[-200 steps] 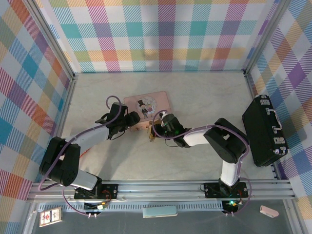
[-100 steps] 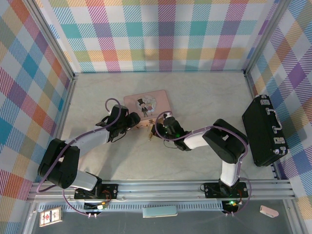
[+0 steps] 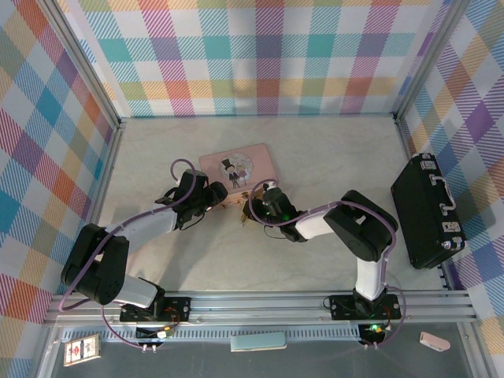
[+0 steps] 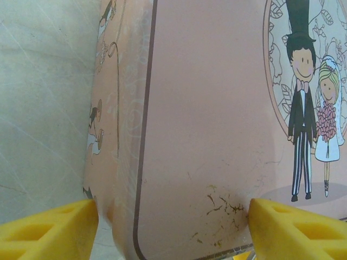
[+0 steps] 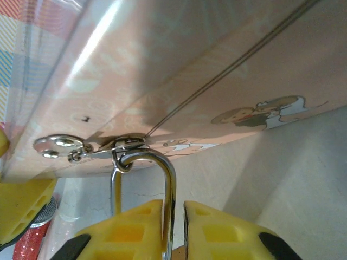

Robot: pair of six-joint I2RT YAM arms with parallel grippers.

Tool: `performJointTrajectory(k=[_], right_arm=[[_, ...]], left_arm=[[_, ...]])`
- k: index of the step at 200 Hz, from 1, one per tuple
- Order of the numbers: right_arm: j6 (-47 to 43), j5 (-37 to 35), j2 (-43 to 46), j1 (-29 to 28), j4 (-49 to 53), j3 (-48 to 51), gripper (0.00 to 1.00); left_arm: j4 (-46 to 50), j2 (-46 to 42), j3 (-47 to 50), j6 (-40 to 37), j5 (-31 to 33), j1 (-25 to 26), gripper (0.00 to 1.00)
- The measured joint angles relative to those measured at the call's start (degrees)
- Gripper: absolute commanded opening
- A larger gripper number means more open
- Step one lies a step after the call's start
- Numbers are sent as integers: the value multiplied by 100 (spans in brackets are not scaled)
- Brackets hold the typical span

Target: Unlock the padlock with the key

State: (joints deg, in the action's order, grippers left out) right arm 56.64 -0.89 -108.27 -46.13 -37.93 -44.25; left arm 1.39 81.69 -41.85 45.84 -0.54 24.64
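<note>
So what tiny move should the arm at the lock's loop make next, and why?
Probably ease the padlock slightly away from the pink tin. The right gripper is slightly open around its shackle, hooked through the tin's hasp, and the lock's body sits hidden below, so its keyhole likely needs exposing.

pink tin (image 3: 240,168): 1 | padlock (image 5: 169,184): 1 | black case (image 3: 429,211): 1 | arms (image 3: 142,228) (image 3: 335,222): 2

Text check, live | pink tin (image 4: 217,135): cartoon bride and groom on the lid, no lettering legible | small card (image 3: 81,349) by the near rail: red mark, too small to read | black case (image 3: 429,211): nothing legible
</note>
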Motion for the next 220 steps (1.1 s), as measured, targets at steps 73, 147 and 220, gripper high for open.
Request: performJointTrajectory(k=[73,147,220], right_arm=[[-4,107,-66,39,94,-125,0],[894,-109,4,31,-122,74,0],[1635,-535,74,31,-81,120,0]], left_arm=[[-7,7,0,0,-2,4,72],[-118,15,50,210,-37,55,72],[-380,162,50,459,-22,302,72]])
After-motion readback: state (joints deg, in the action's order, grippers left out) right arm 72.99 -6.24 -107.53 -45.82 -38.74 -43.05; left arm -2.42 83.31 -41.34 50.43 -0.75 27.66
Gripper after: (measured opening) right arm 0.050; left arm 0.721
